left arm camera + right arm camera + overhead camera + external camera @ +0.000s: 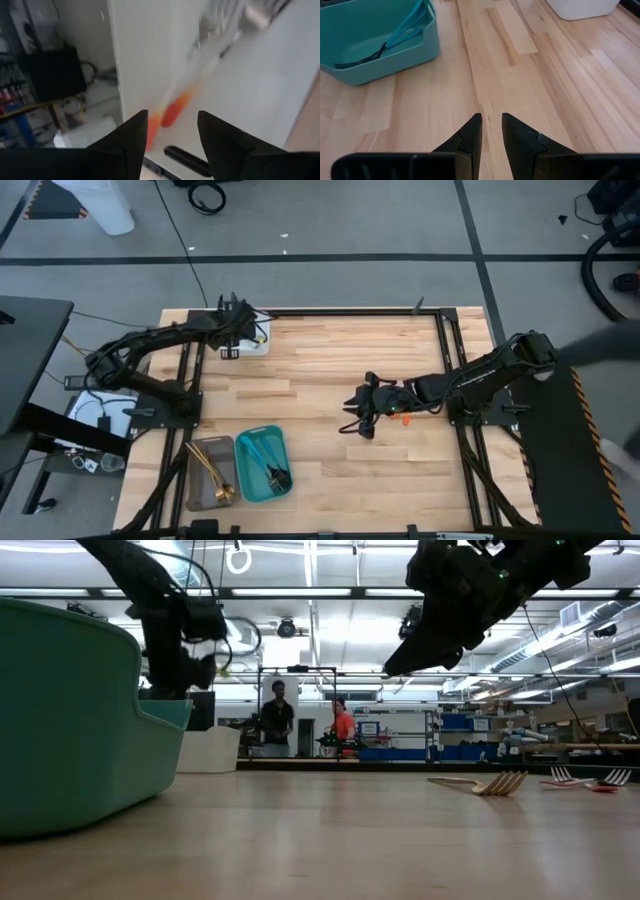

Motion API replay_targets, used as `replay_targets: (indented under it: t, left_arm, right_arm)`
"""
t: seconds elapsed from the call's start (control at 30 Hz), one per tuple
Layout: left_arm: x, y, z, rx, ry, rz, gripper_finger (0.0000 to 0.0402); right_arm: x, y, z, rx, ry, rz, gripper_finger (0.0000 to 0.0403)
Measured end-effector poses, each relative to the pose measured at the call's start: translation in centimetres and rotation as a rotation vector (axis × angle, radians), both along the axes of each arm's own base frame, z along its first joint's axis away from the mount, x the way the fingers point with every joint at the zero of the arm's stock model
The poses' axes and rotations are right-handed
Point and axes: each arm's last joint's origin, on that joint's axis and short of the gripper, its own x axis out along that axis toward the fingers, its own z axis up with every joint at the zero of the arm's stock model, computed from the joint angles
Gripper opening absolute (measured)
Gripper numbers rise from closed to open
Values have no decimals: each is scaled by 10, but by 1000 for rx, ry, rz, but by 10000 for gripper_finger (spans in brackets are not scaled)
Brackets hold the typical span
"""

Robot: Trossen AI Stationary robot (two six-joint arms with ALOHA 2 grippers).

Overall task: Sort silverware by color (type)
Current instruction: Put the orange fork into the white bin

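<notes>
My left gripper (172, 131) stands open over the white tray (256, 342) at the table's far left. An orange-handled fork (172, 111) with pale tines shows blurred inside that tray (280, 90), just beyond the fingers and apart from them. My right gripper (491, 120) hovers over the bare middle of the table (358, 418), its fingers a narrow gap apart with nothing between them. A gold fork (492, 783) and orange forks (582, 781) lie flat on the table near the right arm. Teal silverware (395, 37) lies in the teal tray (262, 464).
A grey tray (208, 480) with gold pieces stands beside the teal tray at the near left. An orange piece (405, 418) lies under the right arm. People stand far off in the room behind the table (300, 720). Bare wood lies between the trays and the right gripper.
</notes>
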Motion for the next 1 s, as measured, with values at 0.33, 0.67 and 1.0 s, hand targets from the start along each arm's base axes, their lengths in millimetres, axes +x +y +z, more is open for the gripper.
replay_targets:
  t: [0.33,0.67,1.0]
  left_arm:
    - [9,-33,53,-175,-674,-227,180]
    - [35,-67,66,-386,-980,-210,180]
    - [55,-109,67,-521,-1025,-291,180]
  right_arm:
    - [-11,-12,-14,37,177,-97,85]
    - [-29,-14,-25,83,442,-98,85]
    - [-35,-21,2,47,671,-107,96]
